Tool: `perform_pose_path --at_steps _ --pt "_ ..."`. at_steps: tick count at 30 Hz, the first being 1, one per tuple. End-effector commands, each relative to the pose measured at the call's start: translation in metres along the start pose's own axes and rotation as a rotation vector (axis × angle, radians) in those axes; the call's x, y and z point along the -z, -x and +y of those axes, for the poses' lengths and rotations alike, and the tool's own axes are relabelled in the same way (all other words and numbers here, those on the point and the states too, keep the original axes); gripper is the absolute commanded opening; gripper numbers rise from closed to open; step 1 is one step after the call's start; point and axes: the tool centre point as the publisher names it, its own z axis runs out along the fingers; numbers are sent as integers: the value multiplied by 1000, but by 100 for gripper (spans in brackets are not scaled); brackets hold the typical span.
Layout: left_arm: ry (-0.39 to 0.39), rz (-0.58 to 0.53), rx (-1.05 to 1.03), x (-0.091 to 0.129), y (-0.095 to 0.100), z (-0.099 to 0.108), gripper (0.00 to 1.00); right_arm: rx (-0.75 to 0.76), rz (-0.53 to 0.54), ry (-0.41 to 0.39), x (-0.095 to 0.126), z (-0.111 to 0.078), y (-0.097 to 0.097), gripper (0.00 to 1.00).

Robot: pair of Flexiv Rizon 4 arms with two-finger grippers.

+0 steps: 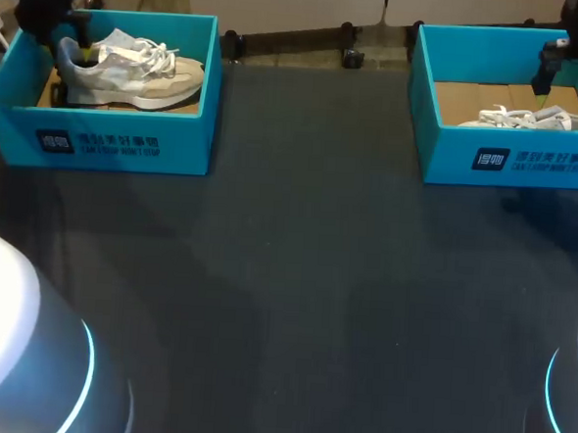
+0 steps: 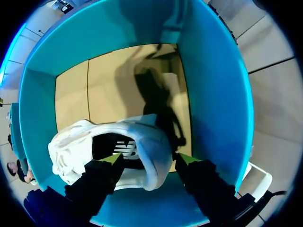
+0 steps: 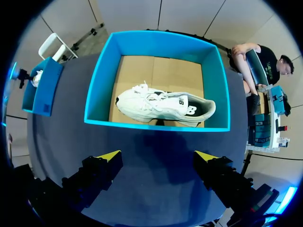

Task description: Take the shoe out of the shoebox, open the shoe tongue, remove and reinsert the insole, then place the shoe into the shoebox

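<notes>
Item: left shoe (image 1: pixel 131 69), pale, laced, lying on its sole inside the left box (image 1: pixel 126 148) at the far left of the surface (image 1: pixel 305 276). Long axis left to right, heel to the left, toe to the right.

Left hand (image 2: pixel 150 158): down inside the left box at the heel end. Fingers apart, astride the heel wall, one tip at the shoe's opening and the other outside the back of the heel. Gap looks wider than the wall between, so not clamped.

Right hand (image 3: pixel 158 156): up above the surface on the near side of the right box (image 3: pixel 156 125). Fingers apart, nothing between them.

Right shoe (image 3: pixel 161 106): white, on its sole in the right box at the far right. Long axis also left to right, toe left, heel right.

Judgement: lifting-out step not yet done for either shoe. Left hand by far the nearer to a grasp. Next likely need there: closing on the heel wall, then raising clear of the box walls. Risk: a heel-only hold letting the toe droop and catch on the box rim
</notes>
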Motion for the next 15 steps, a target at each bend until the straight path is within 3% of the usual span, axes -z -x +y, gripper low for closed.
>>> perform_pose_path --at_steps 1,3,5,15 --pt "1 0 -3 -3 0 -2 67 0 0 1 0 0 0 100" --pt "1 0 -4 -5 -1 -4 56 0 0 1 0 0 0 100" --pt "1 0 -4 -5 -3 -5 54 0 0 1 0 0 0 100" --pt "8 6 -15 -4 -9 -13 64 0 0 1 0 0 0 100"
